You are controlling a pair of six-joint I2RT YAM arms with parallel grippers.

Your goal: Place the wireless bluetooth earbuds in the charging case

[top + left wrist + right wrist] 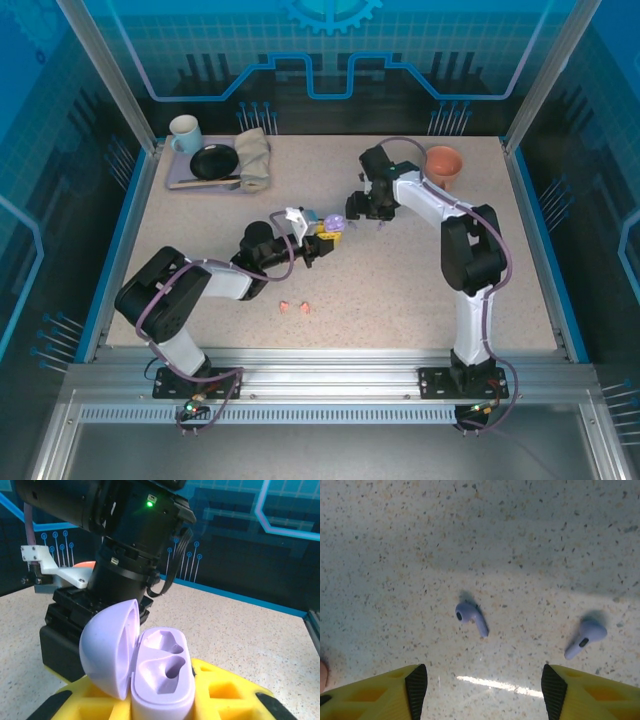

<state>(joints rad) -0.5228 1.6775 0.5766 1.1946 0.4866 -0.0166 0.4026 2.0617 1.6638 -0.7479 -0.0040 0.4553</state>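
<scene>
Under your right fingers: two lilac earbuds are lying loose on the counter. The nearer earbud sits roughly between the pads. The second earbud is off to the right, close to that side's pad.
Right fingers: spread apart with nothing between them, hovering over the buds.
Left fingers: clamped on the lilac charging case. Its lid is flipped open and both wells are empty.
Pink pair: on the counter nearer the arm bases, well apart from all this. I'd ignore them for now.
Step in hand: looks to me like you're about to pick up the first lilac bud.
Line-up: center on the nearer bud before you drop. Its stem lies at a slant to your closing line, so I'd twist the wrist until the pads meet it square across the stem.
Descent: come straight down and get the pads low, nearly at the counter. The bud is tiny, so a high pinch will probably miss it.
Closing: go slow, since smooth plastic like that may squirt out sideways.
Watch out: the second earbud is near your right pad, so don't sweep it away on the way down.
Case side: hold the case level with the wells facing up. The right arm's wrist sits just behind the open lid, so give the lid room.
</scene>
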